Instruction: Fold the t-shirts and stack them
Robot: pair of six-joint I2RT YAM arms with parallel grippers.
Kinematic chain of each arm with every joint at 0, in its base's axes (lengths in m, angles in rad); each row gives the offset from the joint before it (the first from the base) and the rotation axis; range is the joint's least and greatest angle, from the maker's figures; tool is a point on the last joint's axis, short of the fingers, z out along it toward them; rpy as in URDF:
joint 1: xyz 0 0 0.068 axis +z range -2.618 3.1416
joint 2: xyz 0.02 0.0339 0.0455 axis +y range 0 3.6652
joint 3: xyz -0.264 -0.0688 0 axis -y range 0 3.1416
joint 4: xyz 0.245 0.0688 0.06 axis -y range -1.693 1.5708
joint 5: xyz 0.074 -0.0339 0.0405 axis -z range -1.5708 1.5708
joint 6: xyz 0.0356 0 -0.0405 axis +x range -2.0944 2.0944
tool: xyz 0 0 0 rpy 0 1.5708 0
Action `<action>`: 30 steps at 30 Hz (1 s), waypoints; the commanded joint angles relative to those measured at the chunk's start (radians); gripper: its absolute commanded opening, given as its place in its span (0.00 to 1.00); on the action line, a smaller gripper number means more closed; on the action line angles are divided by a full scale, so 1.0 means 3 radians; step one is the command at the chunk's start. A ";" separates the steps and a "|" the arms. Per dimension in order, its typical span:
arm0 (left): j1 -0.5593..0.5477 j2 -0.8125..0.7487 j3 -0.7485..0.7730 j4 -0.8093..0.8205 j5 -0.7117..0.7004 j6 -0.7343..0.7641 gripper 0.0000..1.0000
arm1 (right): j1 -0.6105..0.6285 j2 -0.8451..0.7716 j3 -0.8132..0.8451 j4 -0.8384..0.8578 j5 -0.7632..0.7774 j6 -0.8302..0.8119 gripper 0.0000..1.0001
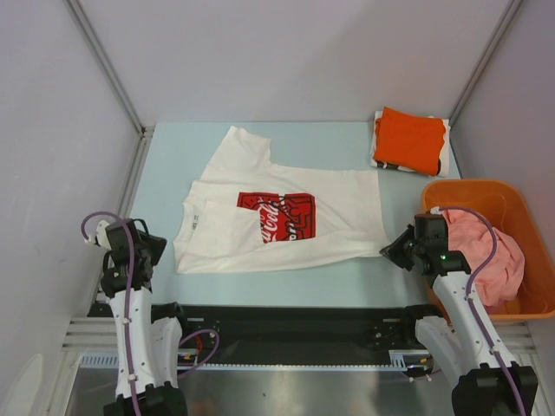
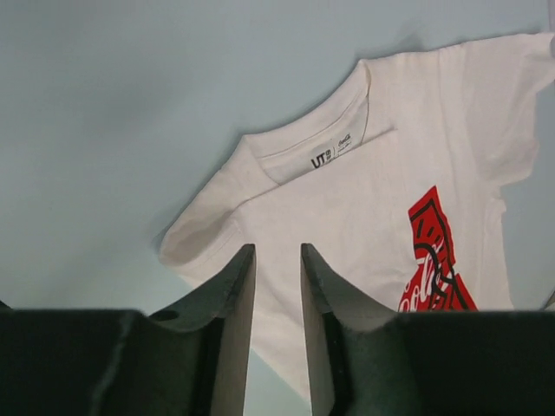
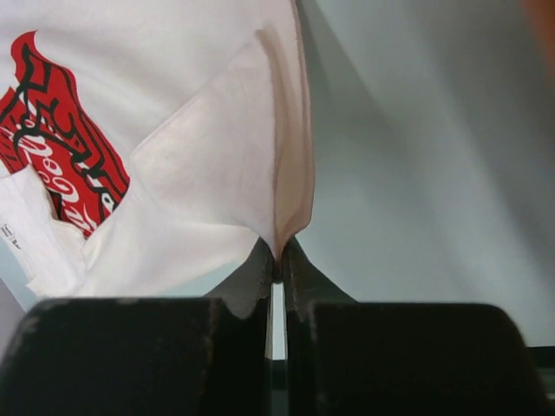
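Low at btm of top view, two arm bases. Left gripper (image 1: 152, 249) at lower left, just off edge of white cloth t-shirt w/ red-and-black chest print (image 1: 338, 217). From left wrist cam: left gripper (image 2: 277, 253) open a small way, nothing held, hanging over white t-shirt (image 2: 347, 199) near collar end. Small tag w/ letters at neck.

Right gripper (image 1: 392, 250) at lower right corner of white t-shirt. From right wrist cam: right gripper (image 3: 279, 253) closed tight on a thin bit of white t-shirt (image 3: 208, 165), cloth rising to a peak at the tips.

White t-shirt spread on light blue table (image 1: 260, 282), mid frame, collar to left. One flap of cloth folded over part of print, one sleeve sticking out toward top.

Plain orange t-shirt (image 1: 412, 139) folded, upper right, on top of folded white thing (image 1: 379, 159). Pink t-shirt (image 1: 486, 251) bunched up in orange plastic basket (image 1: 473, 185) at right edge, partly behind right arm.
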 commanded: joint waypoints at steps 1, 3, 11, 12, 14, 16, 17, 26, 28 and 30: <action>0.0058 -0.0048 0.0100 -0.0175 0.0037 0.0051 0.34 | -0.0025 -0.0111 -0.0033 -0.0256 0.0041 0.0128 0.10; 0.0063 -0.0008 0.0186 -0.0154 0.0067 0.0138 0.50 | -0.0020 -0.0157 -0.0028 -0.0302 -0.0010 0.0067 0.45; 0.0017 0.0360 0.0687 0.0530 0.0650 0.0741 0.62 | -0.0025 -0.0208 0.0268 -0.0425 -0.0046 0.0102 0.91; -0.0009 0.0406 0.0784 0.0597 0.0645 0.0772 0.64 | -0.0020 -0.0198 0.0319 -0.0415 -0.0046 0.0092 0.92; -0.0070 0.0544 0.0882 0.0801 0.0620 0.0864 0.65 | -0.0010 -0.0162 0.0472 -0.0389 -0.0051 0.0041 0.93; -0.0233 0.0891 0.1065 0.0955 0.0549 0.0940 0.67 | 0.0031 -0.0080 0.0564 -0.0369 -0.0041 -0.0041 0.93; -0.0305 0.1029 0.1142 0.1062 0.0477 0.1012 0.67 | 0.0061 -0.0055 0.0626 -0.0364 -0.0020 -0.0061 0.93; -0.0996 0.3565 0.2895 0.1165 0.0430 0.1549 0.71 | 0.0281 0.0303 0.0764 0.0035 -0.0005 -0.0225 0.94; -0.0996 0.4095 0.3340 0.1155 0.0451 0.1570 0.71 | 0.0302 0.0375 0.0841 0.0107 -0.0076 -0.0271 0.94; -0.1001 0.4434 0.3712 0.1180 0.0563 0.1580 0.71 | 0.0327 0.0380 0.0841 0.0249 -0.0168 -0.0322 0.95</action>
